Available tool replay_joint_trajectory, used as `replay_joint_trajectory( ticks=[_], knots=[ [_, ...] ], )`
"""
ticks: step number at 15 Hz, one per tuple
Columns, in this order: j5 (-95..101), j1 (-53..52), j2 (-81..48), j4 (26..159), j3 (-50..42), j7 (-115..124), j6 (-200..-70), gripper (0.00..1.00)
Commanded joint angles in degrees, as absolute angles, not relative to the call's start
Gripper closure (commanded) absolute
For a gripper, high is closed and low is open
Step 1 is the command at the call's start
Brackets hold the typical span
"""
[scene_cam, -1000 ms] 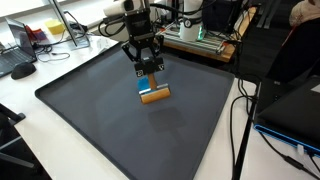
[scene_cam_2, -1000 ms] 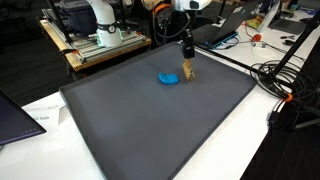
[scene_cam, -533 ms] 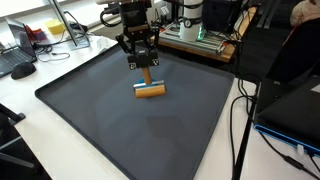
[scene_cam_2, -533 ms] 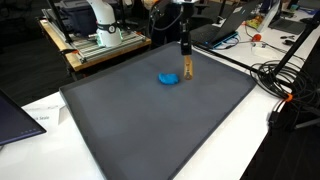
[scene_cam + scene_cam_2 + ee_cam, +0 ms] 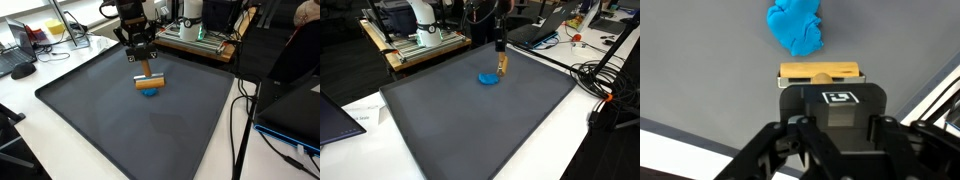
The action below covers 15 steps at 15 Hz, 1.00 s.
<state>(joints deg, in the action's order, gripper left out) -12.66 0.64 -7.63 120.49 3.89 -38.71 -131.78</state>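
Bright, even indoor light from overhead in all views; shadows are soft and faint. The dark mat [image 5: 110,115] is matte, no glare. Exterior views are small and coarse, fine detail lost. Wrist view: end effector [image 5: 823,88] close to the lens and soft; wooden tool [image 5: 820,73] and blue lump [image 5: 797,28] sharper.
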Motion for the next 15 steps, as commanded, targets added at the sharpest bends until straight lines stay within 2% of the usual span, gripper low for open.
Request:
replay_joint_trajectory(
  ticks=[1, 6, 7, 10, 15],
  knots=[
    [-12.5, 0.7, -7.6, 120.1, 3.9, -38.6, -131.5, 0.53],
    [-12.5, 0.7, -8.5, 120.2, 4.0, -38.6, -131.5, 0.53],
    [-12.5, 0.7, -8.5, 120.2, 4.0, -38.6, -131.5, 0.78],
    [-6.9, -0.3, -9.9, 116.1, 3.6, -33.2, -128.0, 0.78],
    [-4.3, -0.6, -14.2, 104.8, 4.4, -29.5, -113.7, 0.78]
  ],
)
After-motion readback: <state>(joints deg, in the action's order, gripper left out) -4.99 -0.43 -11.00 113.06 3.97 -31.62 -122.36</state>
